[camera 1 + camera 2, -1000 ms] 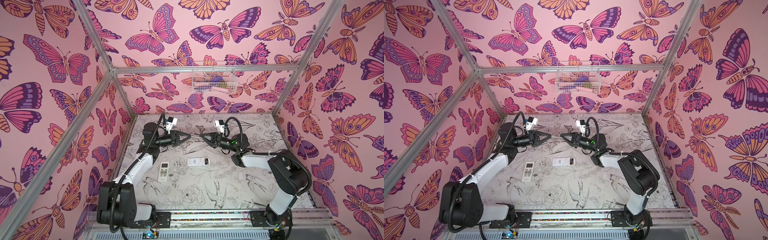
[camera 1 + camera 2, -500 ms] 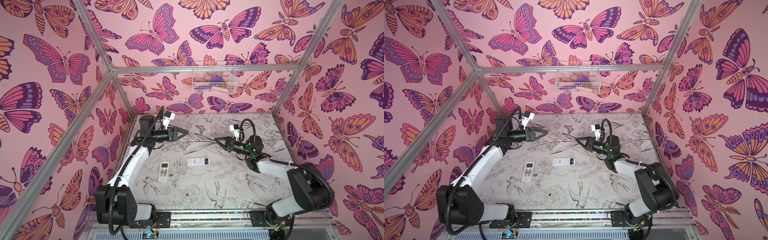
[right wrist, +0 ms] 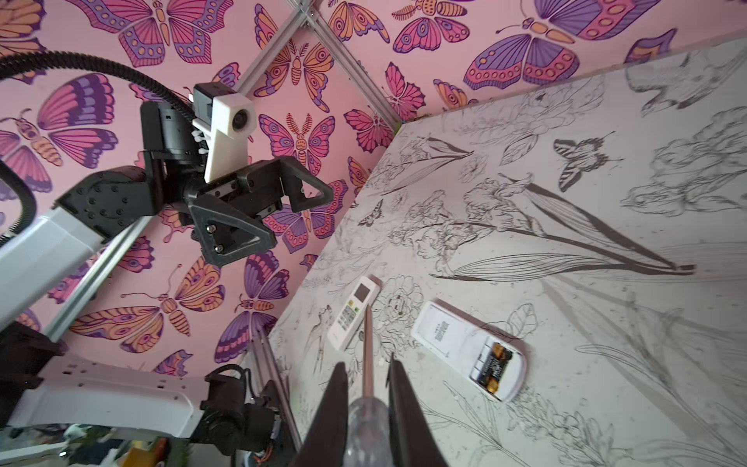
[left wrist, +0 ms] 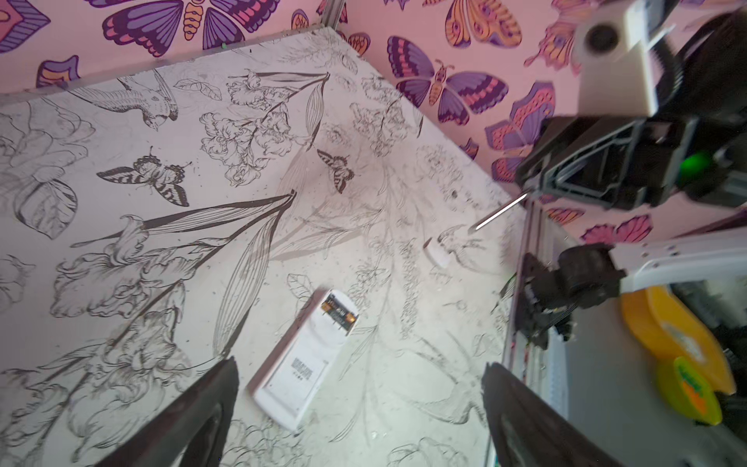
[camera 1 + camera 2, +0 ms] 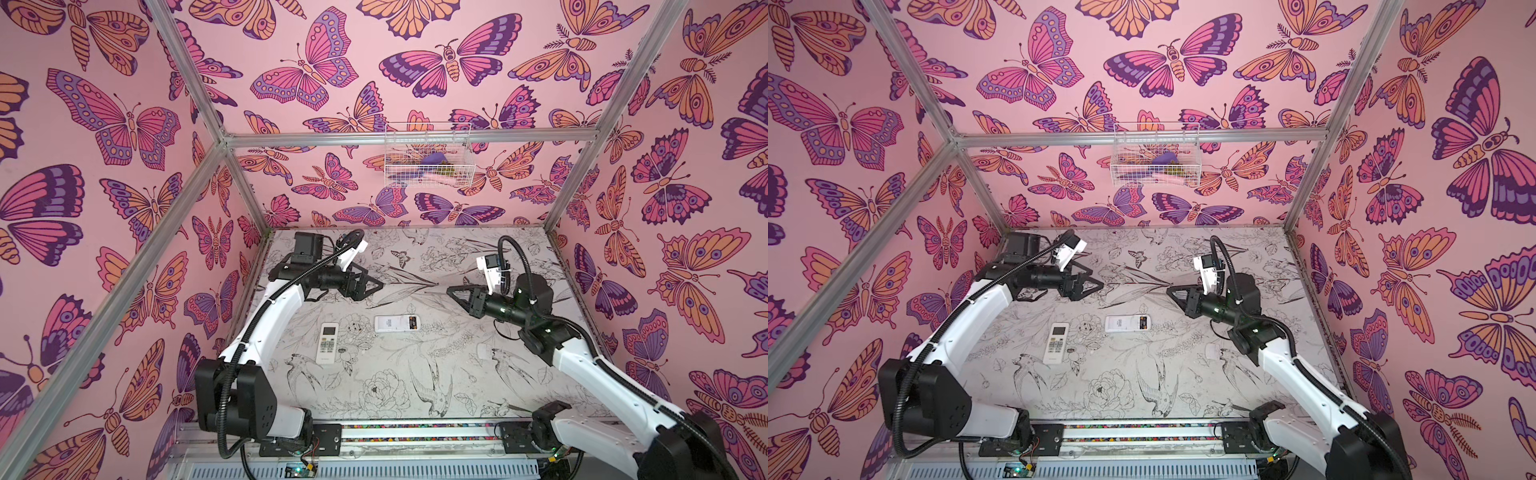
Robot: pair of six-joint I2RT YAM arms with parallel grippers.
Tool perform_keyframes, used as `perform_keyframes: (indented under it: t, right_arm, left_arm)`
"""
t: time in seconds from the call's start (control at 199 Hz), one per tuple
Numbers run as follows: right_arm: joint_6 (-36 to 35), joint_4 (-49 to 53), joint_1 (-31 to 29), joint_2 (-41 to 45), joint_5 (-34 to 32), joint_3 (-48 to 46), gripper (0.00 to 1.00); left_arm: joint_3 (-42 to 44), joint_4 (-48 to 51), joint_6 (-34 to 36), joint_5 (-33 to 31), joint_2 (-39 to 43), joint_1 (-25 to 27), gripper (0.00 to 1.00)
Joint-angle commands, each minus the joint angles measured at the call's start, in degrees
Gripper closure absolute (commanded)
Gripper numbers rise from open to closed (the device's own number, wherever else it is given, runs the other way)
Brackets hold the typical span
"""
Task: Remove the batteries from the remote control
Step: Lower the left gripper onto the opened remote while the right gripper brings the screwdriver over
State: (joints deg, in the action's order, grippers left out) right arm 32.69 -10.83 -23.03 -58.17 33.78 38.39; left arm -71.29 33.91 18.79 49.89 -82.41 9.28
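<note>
Above the table [image 5: 419,376], right hand [image 3: 366,370] clamps screwdriver [image 3: 368,424]; left hand [image 3: 301,218] spread wide.

Two remotes [image 5: 328,343], two batteries [image 3: 494,368], one screwdriver [image 3: 368,356]

The left hand [image 5: 376,286] and right hand [image 5: 453,292] face each other, well apart, on 2 bent arms reaching inward. The left's jaws stand wide; the right's are pinched close.

Left gripper [image 3: 303,218] opened (jaws wide), parted from right gripper [image 5: 451,291].
</note>
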Motion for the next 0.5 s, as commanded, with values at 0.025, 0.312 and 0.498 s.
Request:
perform_keyframes:
  t: [0.025, 0.312, 0.498]
  right_arm:
    - [-10.0, 8.0, 0.2, 3.2, -5.9, -0.9, 1.00]
    - [-21.7, 12.1, -0.1, 5.9, -7.8, -1.6, 1.00]
    - [-30.4, 12.8, -0.1, 4.4, -6.5, -1.5, 1.00]
  left_arm:
    - [0.5, 2.5, 13.9, -6.1, -0.7, 2.8, 0.02]
    - [5.7, -1.9, 24.9, -10.4, -3.3, 6.6, 0.00]
    - [9.1, -4.0, 33.5, -13.6, -5.4, 10.1, 0.00]
